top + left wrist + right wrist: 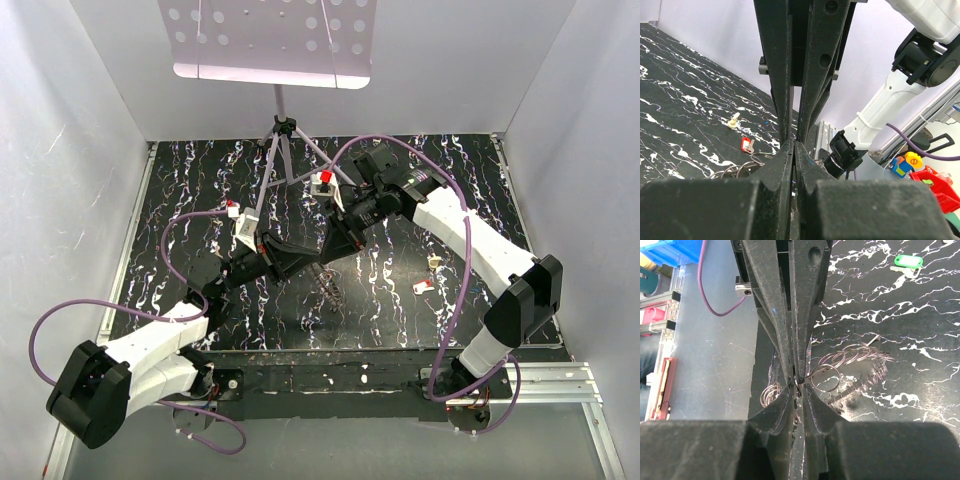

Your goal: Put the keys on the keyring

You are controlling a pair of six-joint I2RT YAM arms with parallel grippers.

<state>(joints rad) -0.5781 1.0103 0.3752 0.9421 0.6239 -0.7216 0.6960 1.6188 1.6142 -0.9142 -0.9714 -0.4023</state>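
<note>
The keyring, a thin grey ring fringed with small wire loops, hangs between both grippers at the mat's middle. My right gripper is shut on its wire, and one loop hangs beside the fingertips. My left gripper is shut tip to tip against the right one, with ring loops showing beside its jaws. In the top view the left gripper and right gripper meet nose to nose. A red key and a cream key lie on the mat. A green key lies farther off.
The music stand's tripod stands at the back middle. The cream key and the red key lie right of centre. White walls enclose the mat.
</note>
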